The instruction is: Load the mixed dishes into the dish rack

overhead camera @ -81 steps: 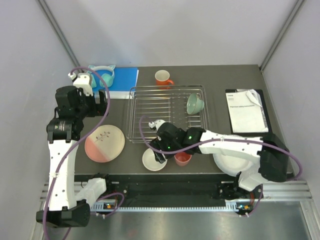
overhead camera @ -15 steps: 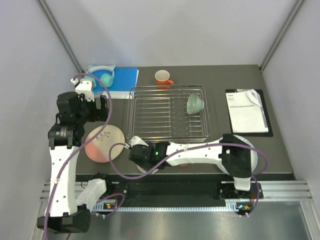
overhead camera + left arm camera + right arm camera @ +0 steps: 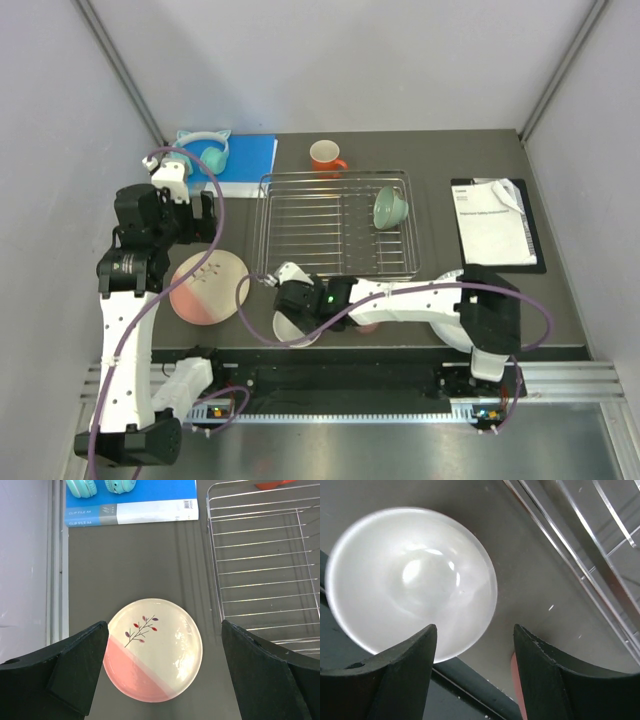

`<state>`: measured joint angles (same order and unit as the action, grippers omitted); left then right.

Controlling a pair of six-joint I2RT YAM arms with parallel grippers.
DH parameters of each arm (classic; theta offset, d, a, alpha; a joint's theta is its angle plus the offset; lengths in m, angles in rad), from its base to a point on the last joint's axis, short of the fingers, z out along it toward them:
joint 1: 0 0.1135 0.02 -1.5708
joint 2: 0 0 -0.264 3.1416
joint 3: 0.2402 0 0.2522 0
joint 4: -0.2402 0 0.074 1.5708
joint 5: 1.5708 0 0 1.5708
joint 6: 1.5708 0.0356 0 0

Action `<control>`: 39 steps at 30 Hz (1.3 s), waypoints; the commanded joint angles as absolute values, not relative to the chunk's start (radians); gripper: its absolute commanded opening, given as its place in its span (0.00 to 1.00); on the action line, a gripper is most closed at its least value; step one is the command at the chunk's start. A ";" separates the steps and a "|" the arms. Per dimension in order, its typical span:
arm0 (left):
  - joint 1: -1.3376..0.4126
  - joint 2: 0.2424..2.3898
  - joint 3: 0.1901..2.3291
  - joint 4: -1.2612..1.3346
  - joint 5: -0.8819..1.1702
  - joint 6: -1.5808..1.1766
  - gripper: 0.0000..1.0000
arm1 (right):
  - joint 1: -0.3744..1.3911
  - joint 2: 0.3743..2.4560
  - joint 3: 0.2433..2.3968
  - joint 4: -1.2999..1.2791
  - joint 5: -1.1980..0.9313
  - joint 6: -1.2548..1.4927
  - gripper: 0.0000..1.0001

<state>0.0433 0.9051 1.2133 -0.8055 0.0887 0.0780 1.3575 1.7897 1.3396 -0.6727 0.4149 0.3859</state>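
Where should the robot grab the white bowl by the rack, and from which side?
Grab the white bowl by its thin rim, coming down from above. It sits upright, mouth open upward, so one finger can go inside and one outside. The right end effector hangs open over its rim.

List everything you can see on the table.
dish rack: one, silver, centre
mint-green bowl: one, in rack
orange mug: one, behind rack
sprig plate: one, pink-and-cream, left of rack
white-inside bowl: one, front of rack
pink cup: one, beside that bowl
white plate: one, front right, mostly hidden
headphones: one, teal, on clip file
clip file: one, blue, back left
clipboard: one, black, right
left gripper: black, open over sprig plate
right gripper: black, open over white-inside bowl
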 commanded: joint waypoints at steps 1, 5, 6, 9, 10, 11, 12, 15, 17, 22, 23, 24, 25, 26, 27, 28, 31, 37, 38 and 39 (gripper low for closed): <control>0.043 0.893 1.213 -0.750 0.086 0.090 0.99 | 1.290 1.766 1.286 -0.586 0.301 0.423 0.62; 0.043 0.894 1.206 -0.747 0.086 0.092 0.99 | 1.238 1.741 1.240 -0.529 0.183 0.433 0.62; 0.043 0.894 1.206 -0.746 0.086 0.091 0.99 | 1.224 1.738 1.233 -0.517 0.140 0.436 0.62; 0.043 0.897 1.209 -0.742 0.087 0.091 0.99 | 1.204 1.738 1.223 -0.467 0.048 0.448 0.62; 0.041 0.899 1.213 -0.742 0.086 0.092 0.99 | 1.201 1.746 1.221 -0.456 0.028 0.452 0.62; 0.043 0.899 1.215 -0.742 0.087 0.092 0.99 | 1.198 1.750 1.216 -0.446 0.008 0.453 0.62; 0.044 0.900 1.216 -0.744 0.086 0.094 0.99 | 1.198 1.755 1.218 -0.433 -0.027 0.454 0.61; 0.041 0.897 1.220 -0.742 0.080 0.107 0.99 | 1.198 1.790 1.229 -0.431 -0.058 0.454 0.59; 0.043 0.893 1.221 -0.742 0.077 0.112 0.99 | 1.200 1.799 1.230 -0.430 -0.067 0.454 0.56; 0.043 0.890 1.220 -0.739 0.072 0.118 0.99 | 1.198 1.824 1.232 -0.431 -0.080 0.463 0.34; 0.043 0.888 1.220 -0.739 0.072 0.118 0.99 | 1.198 1.827 1.233 -0.433 -0.080 0.465 0.32; 0.043 0.890 1.221 -0.739 0.072 0.118 0.99 | 1.198 1.836 1.235 -0.436 -0.080 0.466 0.31; 0.043 0.890 1.223 -0.738 0.074 0.118 0.99 | 1.198 1.844 1.241 -0.440 -0.080 0.465 0.29; 0.043 0.888 1.224 -0.738 0.074 0.118 0.99 | 1.198 1.850 1.246 -0.448 -0.081 0.465 0.27; 0.043 0.890 1.226 -0.739 0.074 0.117 0.99 | 1.198 1.865 1.250 -0.451 -0.081 0.463 0.25; 0.041 0.890 1.229 -0.739 0.074 0.118 0.99 | 1.198 1.871 1.258 -0.454 -0.081 0.462 0.23; 0.043 0.887 1.230 -0.744 0.072 0.121 0.99 | 1.198 1.888 1.272 -0.468 -0.081 0.462 0.06; 0.043 0.879 1.215 -0.746 0.072 0.123 0.99 | 1.198 1.787 1.337 -0.550 0.078 0.451 0.00; 0.043 0.880 1.212 -0.742 0.072 0.121 0.99 | 1.198 1.764 1.363 -0.601 0.137 0.440 0.00; 0.041 0.879 1.207 -0.744 0.074 0.118 0.99 | 1.198 1.723 1.393 -0.629 0.167 0.433 0.00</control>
